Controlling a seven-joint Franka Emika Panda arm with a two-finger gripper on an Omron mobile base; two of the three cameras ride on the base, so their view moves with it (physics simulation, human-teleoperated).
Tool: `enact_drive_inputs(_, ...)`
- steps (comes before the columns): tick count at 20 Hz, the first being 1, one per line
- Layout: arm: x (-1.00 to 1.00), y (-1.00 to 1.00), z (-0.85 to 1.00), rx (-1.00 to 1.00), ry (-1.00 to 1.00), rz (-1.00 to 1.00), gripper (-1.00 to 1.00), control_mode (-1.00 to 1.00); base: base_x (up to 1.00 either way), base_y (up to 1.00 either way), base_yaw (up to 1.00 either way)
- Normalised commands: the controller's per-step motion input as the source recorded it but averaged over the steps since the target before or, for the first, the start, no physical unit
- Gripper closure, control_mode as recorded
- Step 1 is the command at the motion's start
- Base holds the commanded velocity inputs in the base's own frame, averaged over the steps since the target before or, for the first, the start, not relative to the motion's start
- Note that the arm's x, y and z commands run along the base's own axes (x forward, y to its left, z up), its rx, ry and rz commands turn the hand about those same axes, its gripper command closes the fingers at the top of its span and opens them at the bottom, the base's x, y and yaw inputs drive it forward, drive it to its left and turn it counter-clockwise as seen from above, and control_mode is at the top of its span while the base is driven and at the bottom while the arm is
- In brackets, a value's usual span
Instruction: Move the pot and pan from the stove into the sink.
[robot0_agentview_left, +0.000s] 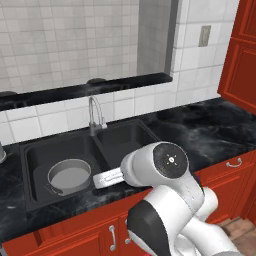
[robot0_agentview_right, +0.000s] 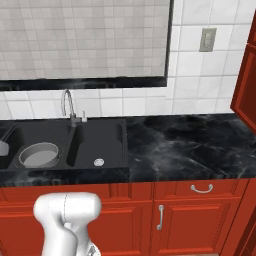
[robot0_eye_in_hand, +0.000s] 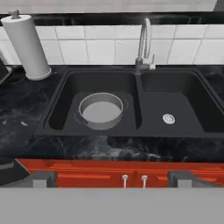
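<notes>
The grey pot (robot0_agentview_left: 69, 176) (robot0_agentview_right: 38, 155) (robot0_eye_in_hand: 101, 109) stands upright in the left basin of the black sink (robot0_agentview_left: 127, 134) (robot0_agentview_right: 102, 140) (robot0_eye_in_hand: 183, 103), its pale inside bare. The right basin holds just its drain. My gripper (robot0_eye_in_hand: 113, 178) is open with nothing between its fingers, pulled back above the counter's front edge and looking down at the sink; one dark fingertip (robot0_eye_in_hand: 41, 178) rises at each lower corner of the hand view. The pan and the stove are out of view.
A chrome faucet (robot0_agentview_left: 94, 112) (robot0_agentview_right: 68, 107) (robot0_eye_in_hand: 144, 41) rises behind the divider between the basins. A paper towel roll (robot0_eye_in_hand: 26, 46) stands on the counter left of the sink. Dark marbled countertop (robot0_agentview_left: 210, 125) (robot0_agentview_right: 190, 145) stretches right, to tall red cabinets (robot0_agentview_left: 242, 55).
</notes>
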Motion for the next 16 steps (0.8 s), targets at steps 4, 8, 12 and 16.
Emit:
enact_drive_inputs(4, -0.42, -0.22, -0.02, -0.06, -0.42, 0.15, -1.0, -1.0, 0.0, 0.0, 0.0)
enact_drive_inputs(8, -0.12, -0.01, 0.0, 0.0, -0.08, 0.01, -1.0, -1.0, 0.0, 0.0, 0.0)
enact_drive_inputs(12, -0.01, 0.0, 0.0, 0.0, 0.0, 0.0, -1.0, -1.0, 0.0, 0.0, 0.0)
enact_drive_inputs(16, -0.14, 0.0, 0.0, 0.0, -0.01, 0.0, -1.0, -1.0, 0.0, 0.0, 0.0)
